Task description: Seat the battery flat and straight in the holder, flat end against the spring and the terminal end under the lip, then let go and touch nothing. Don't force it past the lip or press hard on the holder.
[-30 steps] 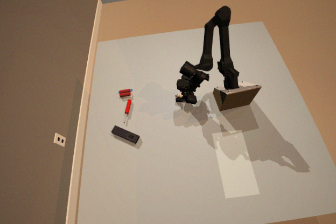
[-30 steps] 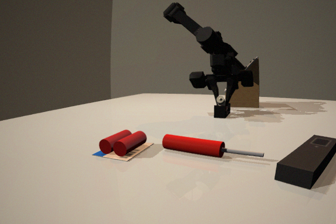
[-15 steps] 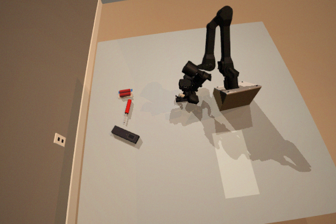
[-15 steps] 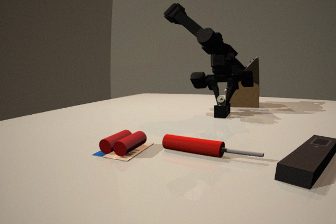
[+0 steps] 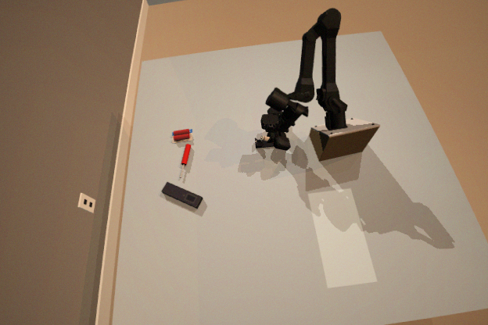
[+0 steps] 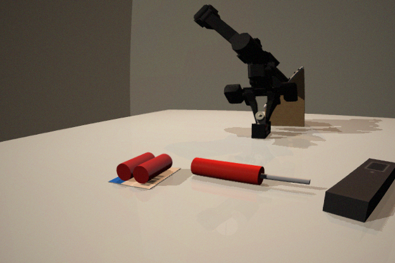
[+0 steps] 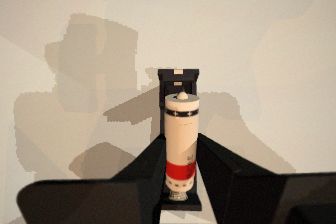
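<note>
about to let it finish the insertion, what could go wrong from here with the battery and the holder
1. The battery is gripped in the end effector with its nub close to the lip of the holder; pushing on could jam it against the lip.
2. Its flat end already bears on the spring; more downward push could load the holder hard.
3. Letting go while tilted may let it pop out.

Open table surrounds the holder; only the arm's base stands near.
</note>
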Robot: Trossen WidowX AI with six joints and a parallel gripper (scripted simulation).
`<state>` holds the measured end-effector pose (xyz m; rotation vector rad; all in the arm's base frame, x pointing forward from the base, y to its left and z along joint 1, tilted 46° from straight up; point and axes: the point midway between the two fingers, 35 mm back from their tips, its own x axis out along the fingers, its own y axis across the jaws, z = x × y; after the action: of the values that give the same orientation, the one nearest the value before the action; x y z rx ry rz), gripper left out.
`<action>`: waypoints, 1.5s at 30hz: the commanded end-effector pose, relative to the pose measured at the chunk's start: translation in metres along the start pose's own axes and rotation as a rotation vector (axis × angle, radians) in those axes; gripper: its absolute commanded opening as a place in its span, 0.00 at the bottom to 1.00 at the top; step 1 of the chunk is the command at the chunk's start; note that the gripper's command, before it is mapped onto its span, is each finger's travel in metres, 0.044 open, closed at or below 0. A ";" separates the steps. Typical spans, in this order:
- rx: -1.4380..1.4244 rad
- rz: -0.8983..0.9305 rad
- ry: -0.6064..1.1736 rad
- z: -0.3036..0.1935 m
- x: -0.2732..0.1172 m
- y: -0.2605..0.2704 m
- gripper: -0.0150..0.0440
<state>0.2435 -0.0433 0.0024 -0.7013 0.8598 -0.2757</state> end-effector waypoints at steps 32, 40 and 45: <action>0.018 0.051 0.176 0.002 0.012 0.009 0.37; 0.024 0.055 0.223 0.003 0.014 0.009 0.37; 0.027 0.057 0.251 0.003 0.015 0.008 0.37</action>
<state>0.2605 -0.0411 -0.0043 -0.6257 1.0672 -0.3235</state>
